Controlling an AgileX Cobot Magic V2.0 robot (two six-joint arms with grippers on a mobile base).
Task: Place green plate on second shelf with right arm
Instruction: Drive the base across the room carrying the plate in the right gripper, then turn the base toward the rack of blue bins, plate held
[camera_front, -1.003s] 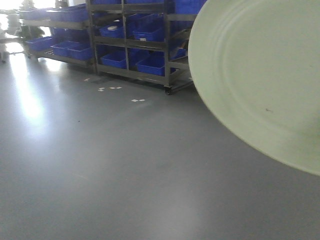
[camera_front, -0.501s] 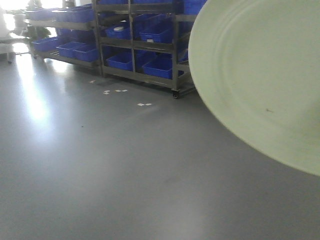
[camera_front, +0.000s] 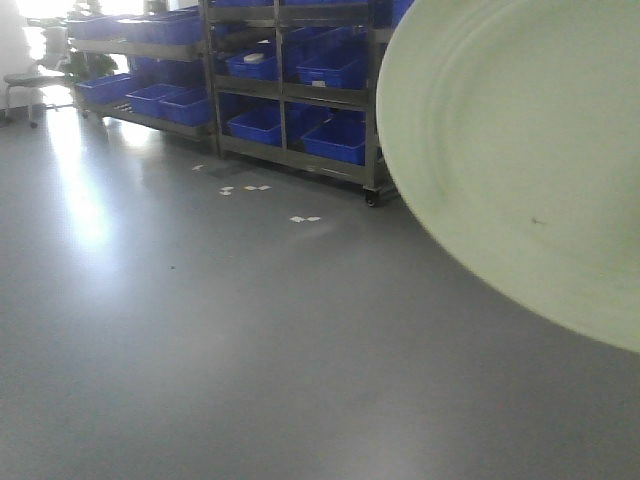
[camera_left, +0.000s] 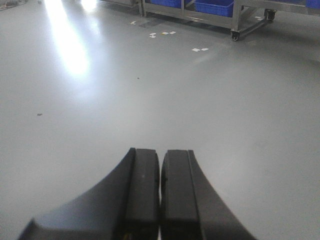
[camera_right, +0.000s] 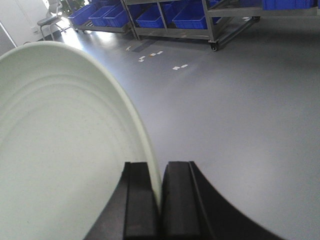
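Far left, a chair (camera_front: 22, 80) stands beside wheeled metal racks (camera_front: 290, 92) loaded with blue bins (camera_front: 335, 140), and paper scraps (camera_front: 305, 218) lie on the grey floor (camera_front: 250, 350). The left gripper (camera_left: 160, 195) has its jaws pressed together on nothing. At right, the green plate (camera_front: 520, 150) hangs tilted on edge above the floor, its rim pinched by the right gripper (camera_right: 159, 197).

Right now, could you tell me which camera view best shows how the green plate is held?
The right wrist view: the rim of the green plate is pinched between the black fingers of the right hand. The front-facing view shows only the plate's ringed face, cropped, with no hand. The left wrist view shows none of it.
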